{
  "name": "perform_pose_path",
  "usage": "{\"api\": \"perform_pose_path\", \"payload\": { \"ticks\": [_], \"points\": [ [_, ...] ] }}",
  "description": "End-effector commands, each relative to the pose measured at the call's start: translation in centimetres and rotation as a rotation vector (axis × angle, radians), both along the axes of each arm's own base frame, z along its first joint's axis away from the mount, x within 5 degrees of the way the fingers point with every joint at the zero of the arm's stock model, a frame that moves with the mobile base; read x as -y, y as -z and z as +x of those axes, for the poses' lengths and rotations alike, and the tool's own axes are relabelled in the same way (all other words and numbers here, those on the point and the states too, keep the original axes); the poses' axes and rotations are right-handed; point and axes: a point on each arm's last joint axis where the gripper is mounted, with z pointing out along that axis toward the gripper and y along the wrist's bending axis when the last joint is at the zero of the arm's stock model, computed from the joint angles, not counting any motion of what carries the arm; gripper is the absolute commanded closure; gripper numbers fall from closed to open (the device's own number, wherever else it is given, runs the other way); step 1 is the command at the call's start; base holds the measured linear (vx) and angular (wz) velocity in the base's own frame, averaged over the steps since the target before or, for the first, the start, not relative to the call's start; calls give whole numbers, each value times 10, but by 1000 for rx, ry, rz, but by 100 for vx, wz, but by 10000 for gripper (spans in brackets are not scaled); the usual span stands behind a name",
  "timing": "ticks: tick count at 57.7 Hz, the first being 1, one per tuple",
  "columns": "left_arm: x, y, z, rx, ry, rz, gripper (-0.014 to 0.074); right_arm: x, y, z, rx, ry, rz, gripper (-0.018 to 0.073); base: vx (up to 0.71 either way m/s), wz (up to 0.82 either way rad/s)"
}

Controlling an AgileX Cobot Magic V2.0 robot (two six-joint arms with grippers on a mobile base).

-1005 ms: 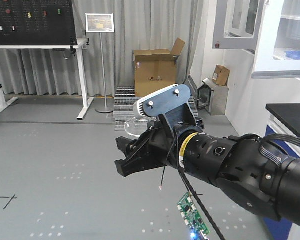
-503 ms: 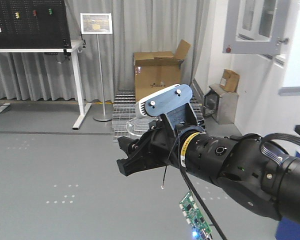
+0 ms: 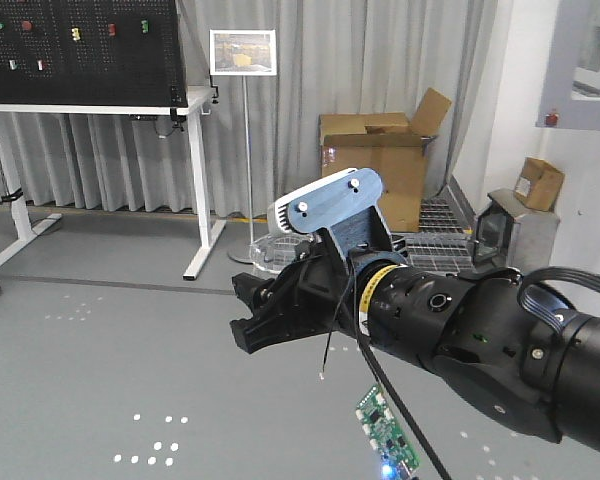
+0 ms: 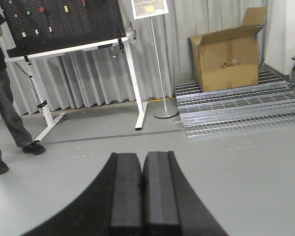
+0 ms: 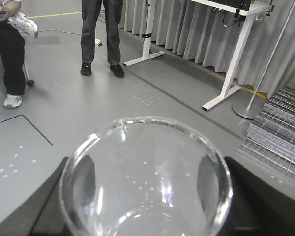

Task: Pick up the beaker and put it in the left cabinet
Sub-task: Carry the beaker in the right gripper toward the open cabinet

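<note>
Right gripper (image 5: 147,206) clamps the beaker (image 5: 145,162); left gripper (image 4: 141,189) pressed together, empty. You are carrying; next, reach the left cabinet.

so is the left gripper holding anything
No, the left gripper is shut flat on itself, with nothing between its jaws.

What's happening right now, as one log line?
right gripper: shut on beaker | left gripper: shut, empty | beaker: empty, carried over open floor | placing: not yet done
</note>
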Motion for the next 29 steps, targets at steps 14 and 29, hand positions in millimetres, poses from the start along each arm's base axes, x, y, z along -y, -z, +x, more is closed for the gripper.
{"api": "perform_pose_path", "payload": {
  "ticks": [14, 29],
  "points": [
    [0, -14, -2, 111, 1, -8, 603, 3, -34, -8, 115, -36, 86, 405, 56, 8],
    [0, -14, -2, 111, 1, -8, 603, 3, -34, -8, 115, -36, 86, 405, 57, 6]
  ]
}}
